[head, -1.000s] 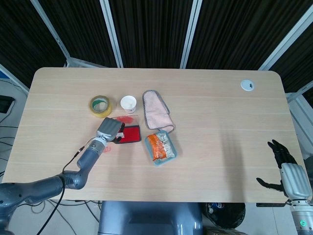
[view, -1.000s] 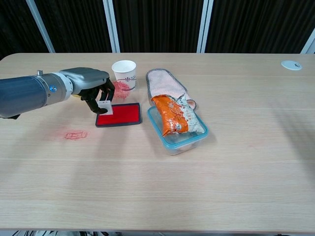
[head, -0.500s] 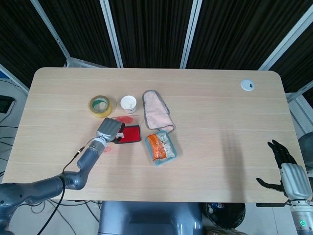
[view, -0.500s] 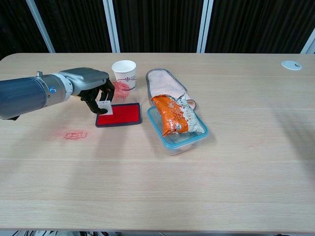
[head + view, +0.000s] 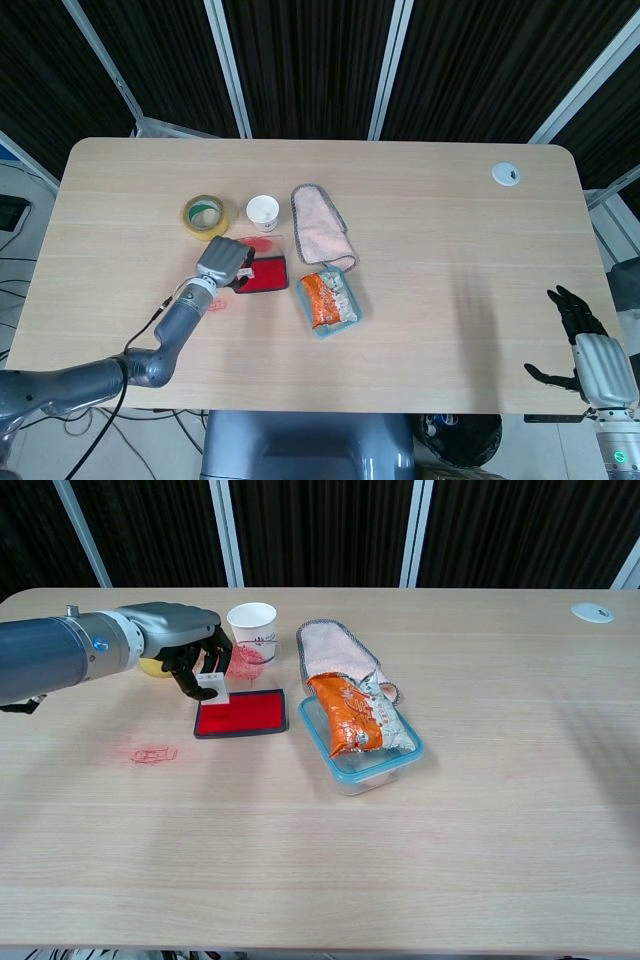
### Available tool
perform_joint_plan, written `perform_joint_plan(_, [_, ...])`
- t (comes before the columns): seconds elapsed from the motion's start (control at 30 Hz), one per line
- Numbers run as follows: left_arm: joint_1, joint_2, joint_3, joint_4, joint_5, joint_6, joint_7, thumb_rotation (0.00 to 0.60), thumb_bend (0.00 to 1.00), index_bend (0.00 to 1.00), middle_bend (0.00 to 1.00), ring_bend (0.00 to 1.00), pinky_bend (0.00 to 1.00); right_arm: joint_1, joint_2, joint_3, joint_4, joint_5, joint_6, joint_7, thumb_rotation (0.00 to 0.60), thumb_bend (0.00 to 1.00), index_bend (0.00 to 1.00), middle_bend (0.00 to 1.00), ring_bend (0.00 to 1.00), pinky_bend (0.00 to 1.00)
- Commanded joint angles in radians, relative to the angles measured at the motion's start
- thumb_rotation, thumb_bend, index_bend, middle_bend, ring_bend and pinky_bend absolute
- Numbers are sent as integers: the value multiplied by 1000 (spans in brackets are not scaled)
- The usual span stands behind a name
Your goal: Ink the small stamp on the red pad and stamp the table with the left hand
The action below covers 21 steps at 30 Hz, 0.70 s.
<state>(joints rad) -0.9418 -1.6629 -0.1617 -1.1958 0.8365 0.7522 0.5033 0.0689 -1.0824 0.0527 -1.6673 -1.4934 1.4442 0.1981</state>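
Behind red pad [image 5: 241, 716]: paper cup [image 5: 252, 629], tape roll [image 5: 204, 216].

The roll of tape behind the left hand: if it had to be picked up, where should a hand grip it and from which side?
The roll of tape lies flat, hole up. Probably best to come straight down and pinch its ring wall, one finger inside the hole, on the far-left rim: the left hand and paper cup crowd its near and right sides.
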Motion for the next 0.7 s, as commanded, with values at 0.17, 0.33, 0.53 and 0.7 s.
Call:
perform_joint_plan(0.17, [-2, -7, 11, 8, -18, -4, 7, 600, 511, 746, 728, 579, 640, 1, 0, 0, 0, 1, -2, 1, 600, 143, 0, 0, 0, 185])
perform_joint_plan(0.33, [-5, -14, 17, 23, -27, -11, 9, 600, 511, 746, 728, 579, 640, 1, 1, 0, -1, 3, -5, 1, 600, 143, 0, 0, 0, 185])
perform_joint_plan(0.53, [-6, -25, 26, 46, -39, -22, 10, 600, 512, 746, 728, 579, 640, 2, 2, 0, -3, 6, -9, 3, 600, 144, 0, 0, 0, 185])
perform_joint_plan(0.7, [-7, -34, 32, 66, -46, -31, 8, 600, 511, 746, 728, 579, 640, 2, 1, 1, -3, 9, -10, 1, 600, 143, 0, 0, 0, 185])
